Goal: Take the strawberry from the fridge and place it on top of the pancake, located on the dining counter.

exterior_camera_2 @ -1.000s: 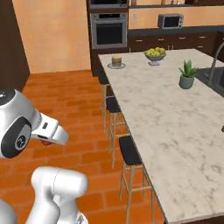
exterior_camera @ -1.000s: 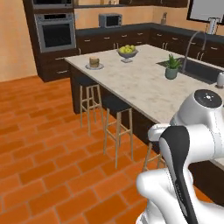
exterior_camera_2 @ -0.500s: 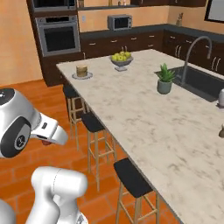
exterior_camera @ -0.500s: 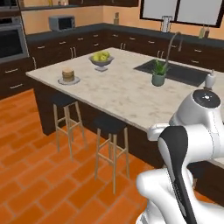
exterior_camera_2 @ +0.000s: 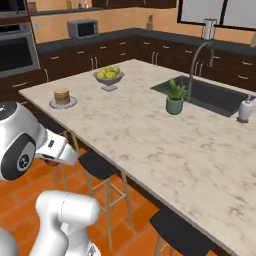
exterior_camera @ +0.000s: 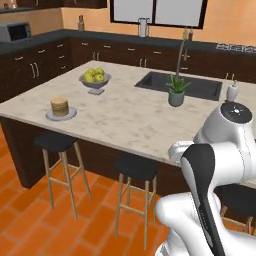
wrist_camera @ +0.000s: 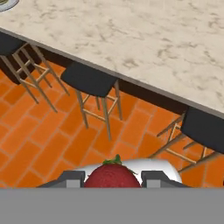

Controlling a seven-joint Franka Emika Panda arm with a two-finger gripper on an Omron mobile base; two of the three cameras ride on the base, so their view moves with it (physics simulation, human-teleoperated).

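A dark-red strawberry (wrist_camera: 113, 175) with a small green stalk sits between my fingertips (wrist_camera: 65, 177), and my gripper (wrist_camera: 113, 177) is shut on it. The gripper hangs over the orange brick floor on the stool side of the dining counter (exterior_camera: 125, 120), short of its edge. The pancake (exterior_camera: 59, 106) (exterior_camera_2: 62, 96), a short golden stack on a grey plate (exterior_camera: 50, 117), stands near the counter's left corner. A sliver of that plate (wrist_camera: 5, 3) shows at the hand view's top left. The fridge is out of view.
On the counter stand a grey bowl of yellow-green fruits (exterior_camera: 95, 79), a potted plant (exterior_camera: 176, 91), a soap dispenser (exterior_camera: 232, 91) and a dark sink (exterior_camera: 195, 86). Black-seated stools (exterior_camera: 57, 142) (exterior_camera: 136, 167) (wrist_camera: 89, 78) line its near edge. Dark cabinets and a microwave (exterior_camera_2: 82, 28) run along the back wall.
The whole scene has shifted in both base views, so the base has moved: the counter is nearer and seen more side-on, the oven has slid out of the left one. The arm's pose looks unchanged.
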